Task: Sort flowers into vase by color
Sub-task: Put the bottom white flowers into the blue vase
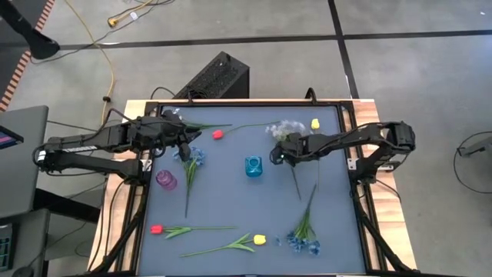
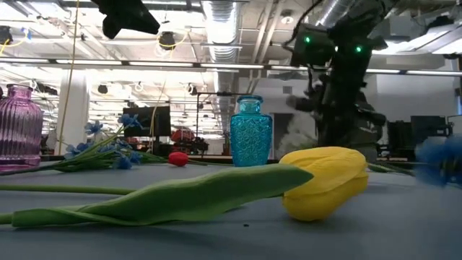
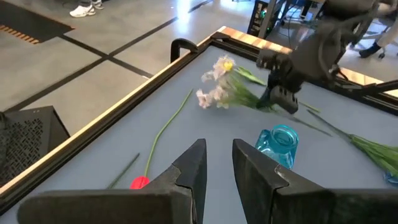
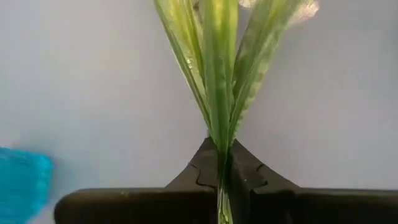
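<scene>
The white flower spray (image 1: pixel 286 129), just above the surface's (image 1: pixel 231 177) far side, is pinched at its stem by the closed right claw (image 4: pixel 222 163). A straight lift toward the blue vase (image 1: pixel 254 166) is advised, grip held firm.

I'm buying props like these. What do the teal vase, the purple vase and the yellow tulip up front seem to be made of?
The teal vase looks like pressed glass: translucent, glossy, with a cut diamond pattern. The purple vase also looks like glass, see-through with vertical ribs. The yellow tulip appears to be moulded foam or soft plastic: smooth, matte and seamless, though fabric can't be ruled out.
</scene>
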`<state>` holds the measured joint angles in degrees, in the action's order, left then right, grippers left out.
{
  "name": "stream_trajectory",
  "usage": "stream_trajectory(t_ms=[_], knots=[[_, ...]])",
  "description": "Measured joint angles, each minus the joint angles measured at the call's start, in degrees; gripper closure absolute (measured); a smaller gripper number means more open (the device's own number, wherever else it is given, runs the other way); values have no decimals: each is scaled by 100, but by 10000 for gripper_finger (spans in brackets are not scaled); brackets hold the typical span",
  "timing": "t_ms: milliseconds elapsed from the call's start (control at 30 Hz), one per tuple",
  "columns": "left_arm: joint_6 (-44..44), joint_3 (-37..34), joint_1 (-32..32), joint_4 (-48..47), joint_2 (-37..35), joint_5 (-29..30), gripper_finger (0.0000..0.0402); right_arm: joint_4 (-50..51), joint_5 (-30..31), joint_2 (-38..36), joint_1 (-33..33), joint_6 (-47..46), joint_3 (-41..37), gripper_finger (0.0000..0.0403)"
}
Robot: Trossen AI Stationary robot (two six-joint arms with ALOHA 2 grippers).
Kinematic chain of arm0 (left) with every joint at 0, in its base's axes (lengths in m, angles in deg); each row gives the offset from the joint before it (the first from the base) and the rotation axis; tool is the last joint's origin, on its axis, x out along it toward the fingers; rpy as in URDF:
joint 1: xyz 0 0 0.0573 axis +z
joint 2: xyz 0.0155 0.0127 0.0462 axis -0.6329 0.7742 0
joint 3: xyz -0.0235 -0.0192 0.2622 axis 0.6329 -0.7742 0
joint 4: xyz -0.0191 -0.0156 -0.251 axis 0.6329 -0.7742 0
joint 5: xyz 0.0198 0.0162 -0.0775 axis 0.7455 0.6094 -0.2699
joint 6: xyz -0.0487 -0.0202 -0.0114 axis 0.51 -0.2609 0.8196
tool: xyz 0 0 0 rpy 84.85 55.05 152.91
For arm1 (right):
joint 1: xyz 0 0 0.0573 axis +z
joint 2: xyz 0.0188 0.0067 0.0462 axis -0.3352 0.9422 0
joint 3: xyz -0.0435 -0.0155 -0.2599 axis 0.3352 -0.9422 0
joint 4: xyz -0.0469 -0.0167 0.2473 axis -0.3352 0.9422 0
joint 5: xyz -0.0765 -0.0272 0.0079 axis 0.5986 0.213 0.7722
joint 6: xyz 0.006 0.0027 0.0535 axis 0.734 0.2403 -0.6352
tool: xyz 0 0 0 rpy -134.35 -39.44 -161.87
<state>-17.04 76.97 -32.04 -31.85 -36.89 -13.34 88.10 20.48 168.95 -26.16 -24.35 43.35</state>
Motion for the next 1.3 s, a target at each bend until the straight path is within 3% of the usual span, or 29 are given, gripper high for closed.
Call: stream_trajectory(t_ms=[333, 467, 667, 800, 1067, 1300], knots=[[210, 0, -2, -203, 0, 36, 335, -281, 851, -1152, -70, 466, 292, 361], [360, 0, -2, -399, -1, 41, 335, -1282, 1395, -1800, 53, 1445, 321, 364], [144, -66, -87, -382, -6, 37, 335, -3774, 1644, -2285, 332, 3990, 334, 363], [-227, -389, -323, 349, -141, 103, 341, -4967, 679, -2114, 402, 5577, 334, 364], [131, -1318, -519, 1625, -237, -9, 359, -6928, -173, -1407, 554, 6419, 287, 366], [394, -1582, -735, 1918, -287, -154, 372, -8590, -472, -785, 547, 6595, -175, 366]])
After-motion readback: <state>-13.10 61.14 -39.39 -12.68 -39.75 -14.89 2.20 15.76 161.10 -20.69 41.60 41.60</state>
